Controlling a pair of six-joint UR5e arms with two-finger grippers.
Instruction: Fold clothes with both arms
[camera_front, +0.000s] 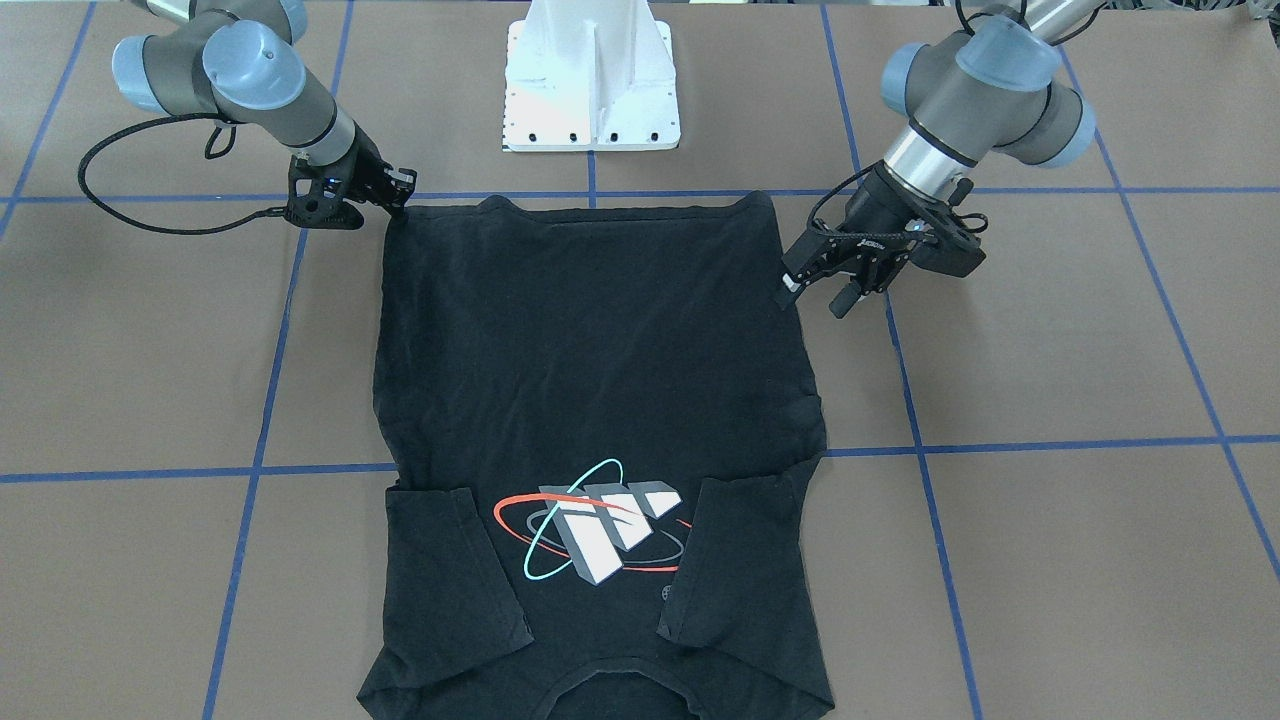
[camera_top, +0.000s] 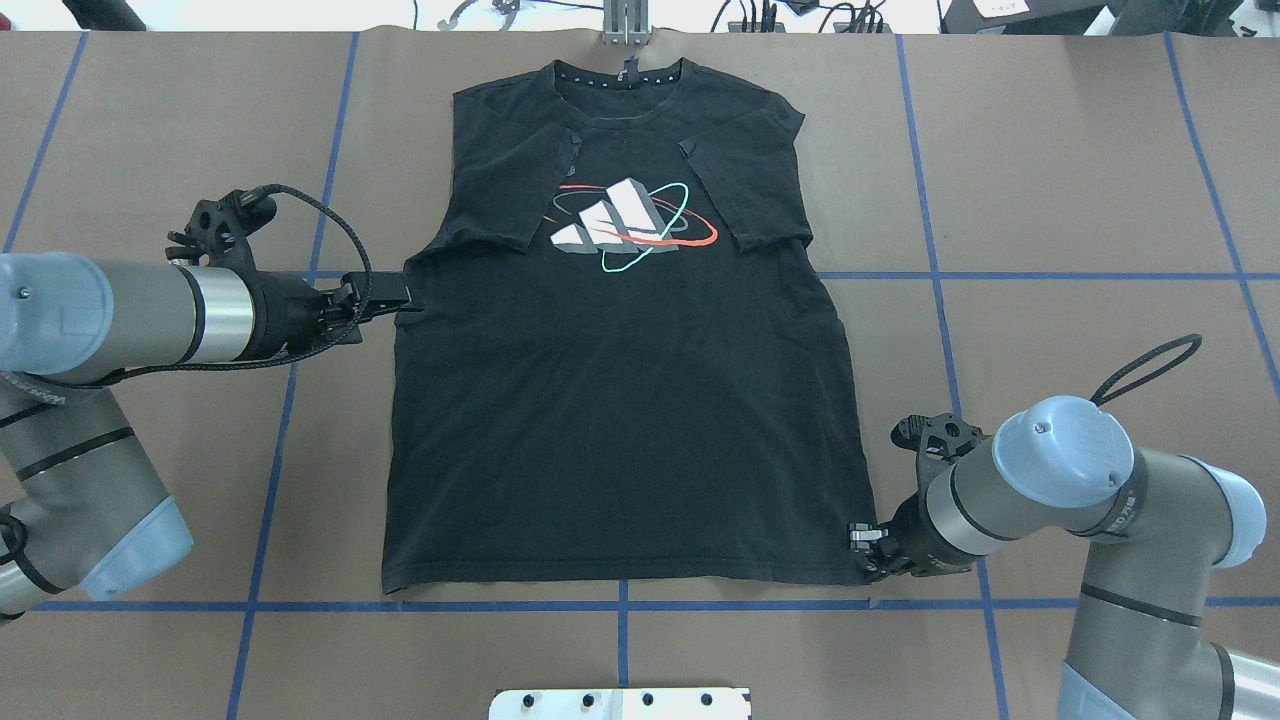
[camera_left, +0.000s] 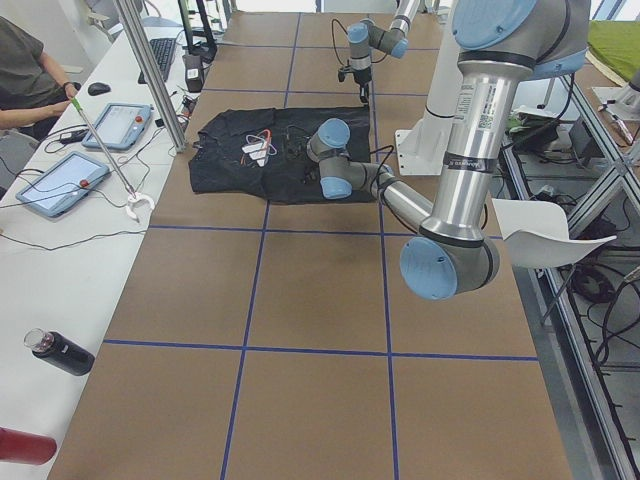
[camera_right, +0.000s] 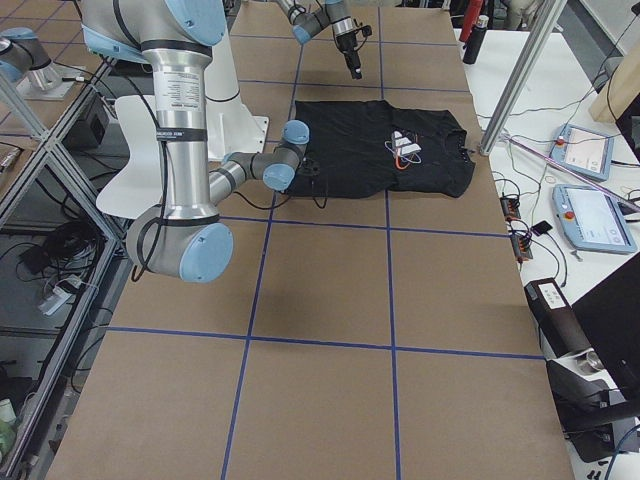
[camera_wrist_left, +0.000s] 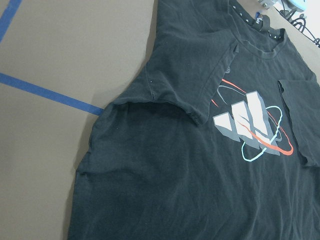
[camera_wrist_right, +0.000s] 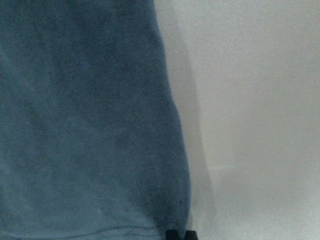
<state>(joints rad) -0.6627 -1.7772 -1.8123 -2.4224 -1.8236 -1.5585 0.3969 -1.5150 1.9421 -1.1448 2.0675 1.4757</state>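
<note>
Your left black two-finger claw (camera_front: 815, 293) gapes empty at the side edge of the black short-sleeved T-shirt (camera_front: 600, 350), which lies flat, logo up. Your right claw (camera_front: 400, 193) pinches its hem corner. Pinch the fabric squarely before you lift.

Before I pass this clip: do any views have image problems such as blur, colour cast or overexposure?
Right wrist-mounted: soft and washed out; the black T-shirt reads blue-grey and the table near white. Left wrist-mounted: sharp, true colours, logo crisp. Overhead and front-facing: even light, only soft shadows, no glare. Side views: clear, but the T-shirt shows small.
</note>
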